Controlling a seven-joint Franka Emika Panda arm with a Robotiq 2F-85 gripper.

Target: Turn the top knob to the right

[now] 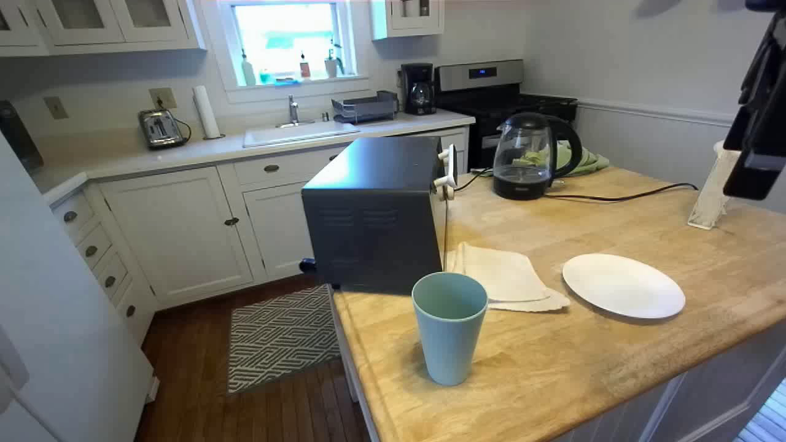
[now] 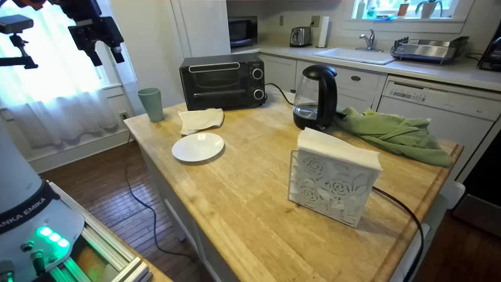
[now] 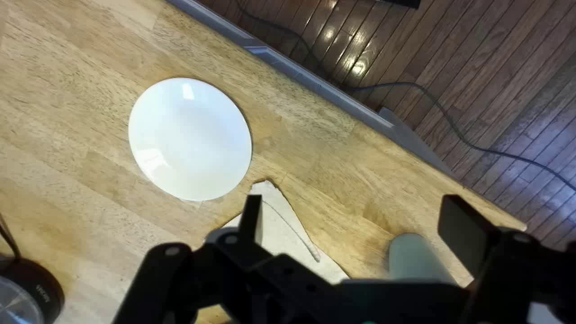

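The black toaster oven (image 2: 219, 84) stands at the far end of the wooden table in an exterior view, its front facing the room. Its top knob (image 2: 257, 74) is a round dial with a light ring on the right of the front panel, above a similar bottom knob (image 2: 258, 94). In an exterior view the oven (image 1: 374, 239) shows from its side, and the knobs cannot be told apart there. My gripper (image 2: 106, 58) hangs high to the left of the oven, well apart from it. In the wrist view the gripper (image 3: 353, 220) is open and empty; the oven is out of view.
A green cup (image 2: 152, 105), a folded cloth (image 2: 201, 119) and a white plate (image 2: 198, 147) lie near the oven. A glass kettle (image 2: 319, 98), a green towel (image 2: 395, 133) and a napkin holder (image 2: 332, 184) stand farther right on the table (image 2: 242, 211).
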